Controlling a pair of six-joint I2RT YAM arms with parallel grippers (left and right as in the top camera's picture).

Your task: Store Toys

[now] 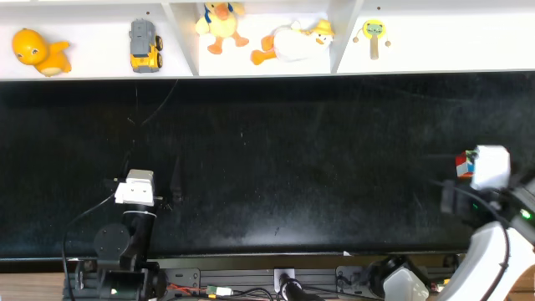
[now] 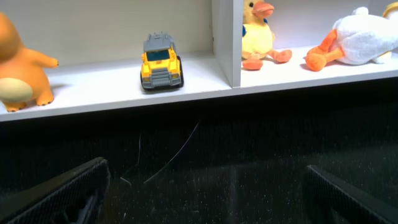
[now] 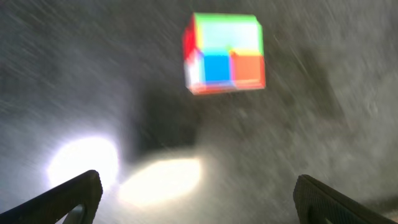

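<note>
A small colourful cube (image 3: 225, 53) lies on the black table, also seen at the far right edge beside the right arm as the cube (image 1: 462, 164). My right gripper (image 3: 198, 199) hangs above the table short of the cube, open and empty. My left gripper (image 2: 205, 193) is raised over the table near the front left, open and empty, facing the white shelf (image 2: 112, 87). On the shelf stand an orange figure (image 1: 40, 50), a yellow toy truck (image 1: 145, 45), a yellow duck plush (image 1: 221, 23), a white duck plush (image 1: 292, 42) lying down, and a small rattle (image 1: 373, 35).
The shelf (image 1: 267, 68) runs along the table's far edge, split by upright dividers (image 1: 184, 33). A wide stretch of black table (image 1: 292, 159) lies between the arms. A bright glare patch (image 3: 87, 162) shows on the mat below the right wrist.
</note>
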